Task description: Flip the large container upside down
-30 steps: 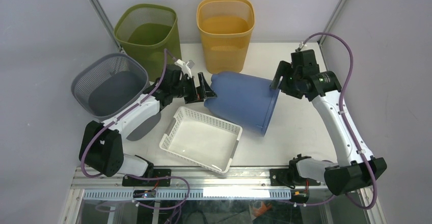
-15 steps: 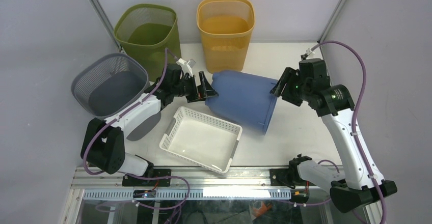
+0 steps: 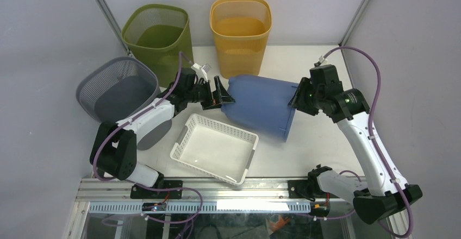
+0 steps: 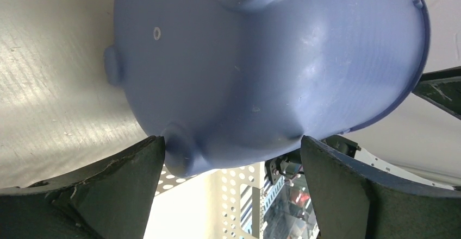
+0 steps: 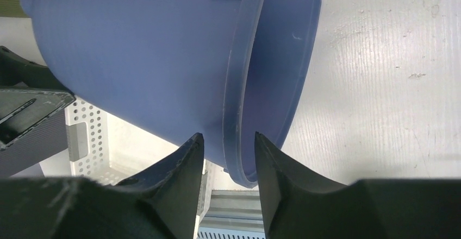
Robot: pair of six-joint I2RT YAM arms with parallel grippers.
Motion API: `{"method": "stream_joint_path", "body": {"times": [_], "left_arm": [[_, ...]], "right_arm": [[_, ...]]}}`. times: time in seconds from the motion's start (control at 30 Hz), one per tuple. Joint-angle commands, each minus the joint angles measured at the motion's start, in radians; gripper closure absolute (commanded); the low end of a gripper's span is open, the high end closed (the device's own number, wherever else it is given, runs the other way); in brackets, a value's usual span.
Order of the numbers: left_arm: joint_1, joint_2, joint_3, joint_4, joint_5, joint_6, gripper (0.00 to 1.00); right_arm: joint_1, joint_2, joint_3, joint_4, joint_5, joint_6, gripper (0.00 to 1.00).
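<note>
The large blue container [image 3: 261,106] lies on its side on the table, base to the left and open rim to the right. My left gripper [image 3: 220,94] is open, its fingers wide apart against the rounded base, which fills the left wrist view [image 4: 261,60]. My right gripper [image 3: 298,95] is at the upper part of the rim. In the right wrist view the right gripper [image 5: 228,137] has one finger outside the wall and one inside the mouth, closing on the container's rim [image 5: 242,87].
A white perforated basket [image 3: 215,146] sits just in front of the container, under its base. A grey mesh bin [image 3: 117,89] stands at the left. A green mesh bin [image 3: 157,32] and an orange bin [image 3: 241,27] stand at the back.
The right arm has moved slightly toward the front while staying at the rim. The container has hardly moved. The left gripper has stayed at the base.
</note>
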State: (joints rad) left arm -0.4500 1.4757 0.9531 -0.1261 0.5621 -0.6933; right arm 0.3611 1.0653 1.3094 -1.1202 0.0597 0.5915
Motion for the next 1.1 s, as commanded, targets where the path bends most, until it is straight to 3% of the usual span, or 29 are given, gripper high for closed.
{"method": "stream_joint_path", "body": {"times": [0.0, 0.27, 0.67, 0.87, 1.0, 1.07], "left_arm": [[0.002, 0.008, 0.032, 0.079, 0.069, -0.026, 0.01], [0.001, 0.013, 0.061, 0.087, 0.125, -0.034, 0.01], [0.016, -0.003, 0.043, -0.007, 0.097, 0.044, 0.01], [0.017, -0.007, 0.042, 0.015, 0.171, 0.018, 0.09], [0.017, -0.016, 0.096, 0.029, 0.249, -0.019, 0.13], [0.016, -0.032, 0.126, 0.041, 0.266, -0.041, 0.13]], "right_arm": [[0.008, 0.019, -0.014, 0.051, 0.041, 0.011, 0.59], [0.006, 0.036, -0.053, 0.1, 0.076, 0.011, 0.71], [0.006, 0.063, -0.069, 0.131, 0.083, 0.0, 0.85], [0.006, 0.067, -0.074, 0.138, 0.087, 0.008, 0.87], [-0.003, 0.072, -0.065, 0.135, 0.108, -0.002, 1.0], [-0.023, 0.07, -0.06, 0.143, 0.103, -0.008, 1.0]]}}
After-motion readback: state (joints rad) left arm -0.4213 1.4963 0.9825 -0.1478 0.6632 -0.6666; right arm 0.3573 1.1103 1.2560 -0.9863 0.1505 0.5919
